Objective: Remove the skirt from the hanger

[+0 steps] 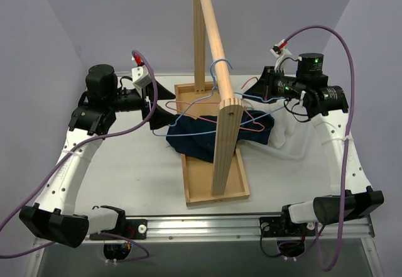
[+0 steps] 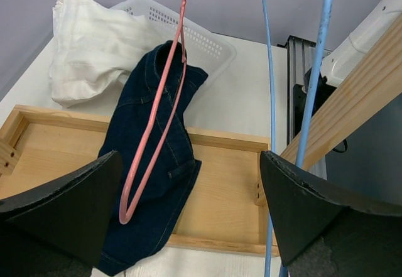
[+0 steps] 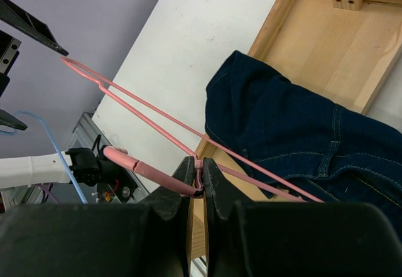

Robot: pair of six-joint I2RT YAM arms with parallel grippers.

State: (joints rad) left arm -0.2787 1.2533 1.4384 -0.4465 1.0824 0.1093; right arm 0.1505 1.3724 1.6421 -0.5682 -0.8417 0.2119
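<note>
I see right jaws clenched on pink hanger (image 3: 135, 165) above the tray (image 3: 326, 44), left jaws released, skirt (image 3: 282, 126) lying across tray's edge

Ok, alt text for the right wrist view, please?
The right claw is shut on a pink wire hanger. Below it a dark denim skirt lies crumpled, partly in a wooden tray and partly on the white table.
</note>
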